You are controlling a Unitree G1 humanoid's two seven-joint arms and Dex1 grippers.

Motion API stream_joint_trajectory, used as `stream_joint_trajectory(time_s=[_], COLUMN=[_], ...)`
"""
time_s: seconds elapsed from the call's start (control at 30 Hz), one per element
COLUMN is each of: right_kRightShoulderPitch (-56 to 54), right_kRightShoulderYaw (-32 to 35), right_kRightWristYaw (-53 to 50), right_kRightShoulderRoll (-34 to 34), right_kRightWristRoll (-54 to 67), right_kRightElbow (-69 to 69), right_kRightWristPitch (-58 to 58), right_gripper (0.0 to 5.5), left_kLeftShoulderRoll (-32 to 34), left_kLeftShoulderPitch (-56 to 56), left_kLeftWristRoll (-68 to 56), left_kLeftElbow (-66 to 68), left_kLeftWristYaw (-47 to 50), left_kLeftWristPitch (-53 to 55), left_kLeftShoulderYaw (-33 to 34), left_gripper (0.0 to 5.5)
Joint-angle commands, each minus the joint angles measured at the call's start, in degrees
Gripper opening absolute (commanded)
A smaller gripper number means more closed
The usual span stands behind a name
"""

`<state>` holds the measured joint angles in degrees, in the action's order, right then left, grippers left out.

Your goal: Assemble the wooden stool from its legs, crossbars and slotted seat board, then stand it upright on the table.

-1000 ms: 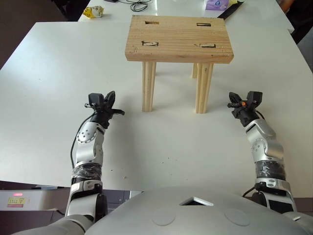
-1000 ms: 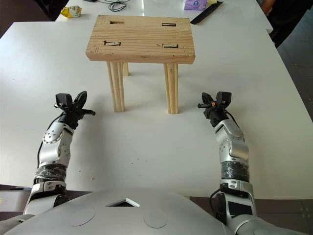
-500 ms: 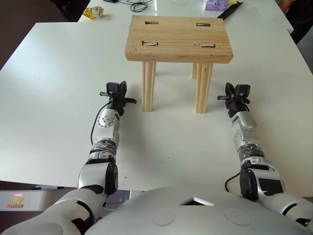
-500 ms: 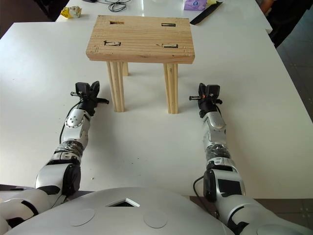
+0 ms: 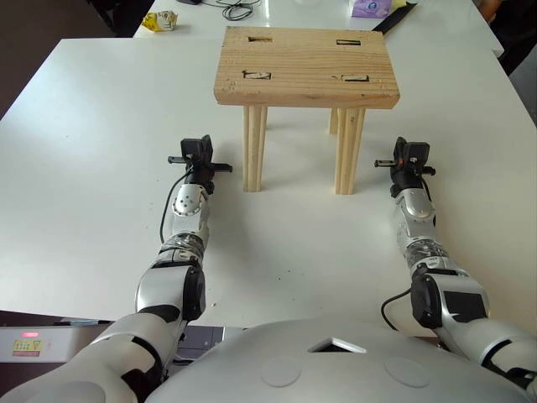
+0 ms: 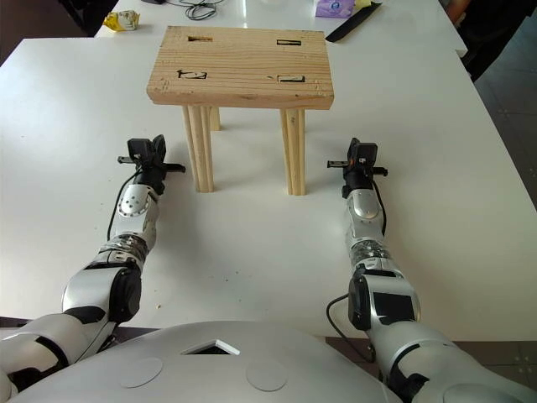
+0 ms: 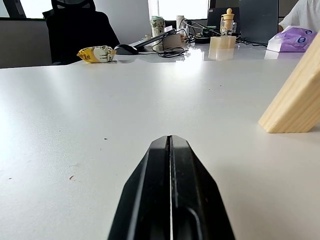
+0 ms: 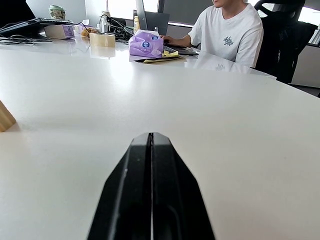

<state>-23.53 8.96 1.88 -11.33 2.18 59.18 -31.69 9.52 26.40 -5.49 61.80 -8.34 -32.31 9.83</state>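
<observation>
Upright and fully assembled on the white bench [image 5: 101, 126]: wooden stool [image 5: 307, 94], slotted seat board [image 5: 307, 54] on top, legs planted.

Left end effector [image 5: 199, 154] closed, fingers [image 7: 150, 200] pressed flat together, gripping nothing. Lies low at the bench surface, pointing away from the robot; cannot tell whether touching it. Just to its right, the near left leg [image 5: 255, 147], apart from it.

Right end effector [image 5: 409, 155] likewise closed and gripping nothing, equally low. Just to its left, the near right leg [image 5: 349, 149], also apart.

Far ahead of the left end effector, on the next bench back, a yellow packet [image 5: 161, 20]. Far ahead of the right one, a purple tissue pack [image 5: 372, 7].
</observation>
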Motion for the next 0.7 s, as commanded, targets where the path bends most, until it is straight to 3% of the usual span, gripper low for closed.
stream_joint_trajectory(time_s=[0.03,0.37,0.7], right_kRightShoulderPitch=[1.33,0.28,-1.25], right_kRightShoulderYaw=[-1.11,-1.74,-1.03], right_kRightWristYaw=[0.55,2.19,2.67], right_kRightShoulderRoll=[1.1,0.62,-1.19], right_kRightWristRoll=[-1.02,-0.73,-0.37], right_kRightElbow=[1.69,2.84,5.81], right_kRightWristPitch=[1.33,2.19,3.62], right_gripper=[0.4,1.9,1.9], left_kLeftShoulderRoll=[-0.9,-3.07,-4.1], left_kLeftShoulderPitch=[-3.26,-6.03,-7.51], left_kLeftWristRoll=[1.16,2.57,3.02], left_kLeftElbow=[1.56,-1.05,-1.38], left_kLeftWristYaw=[1.73,1.16,2.19], left_kLeftWristPitch=[1.23,-1.71,-2.41], left_kLeftShoulderYaw=[-0.41,-3.08,-3.88], left_gripper=[0.0,0.0,0.0])
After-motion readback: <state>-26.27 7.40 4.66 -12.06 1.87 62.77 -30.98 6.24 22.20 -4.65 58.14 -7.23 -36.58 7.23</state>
